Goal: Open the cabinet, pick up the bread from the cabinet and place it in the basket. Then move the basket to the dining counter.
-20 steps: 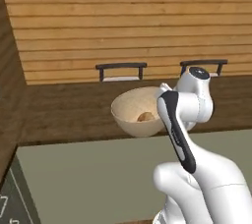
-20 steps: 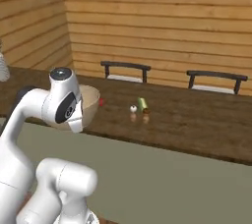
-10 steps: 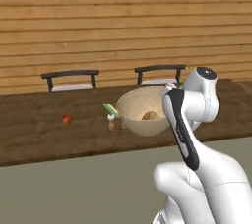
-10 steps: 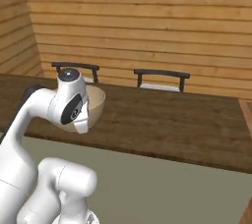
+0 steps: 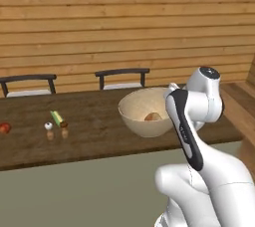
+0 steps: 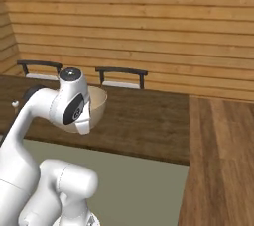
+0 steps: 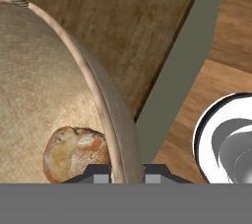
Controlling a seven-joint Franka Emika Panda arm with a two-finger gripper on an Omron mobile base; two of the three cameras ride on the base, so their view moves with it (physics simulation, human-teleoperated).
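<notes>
Jaws astride basket (image 7: 106, 105) rim — bread (image 7: 74, 152) inside, dining counter (image 5: 94, 136) below

One basket (image 5: 144, 113), one bread (image 5: 153, 117) roll, two chairs (image 5: 122, 76), one dining counter (image 5: 89, 136), four small items (image 5: 56, 124) on it.

My basket (image 7: 44, 70) looks rough and woven inside, smooth-rimmed; the bread (image 7: 74, 152) is crusty, matt; the table (image 5: 89, 126) is dark plank wood.

Bare dining counter (image 5: 99, 136) beside basket (image 5: 137, 116)
</notes>
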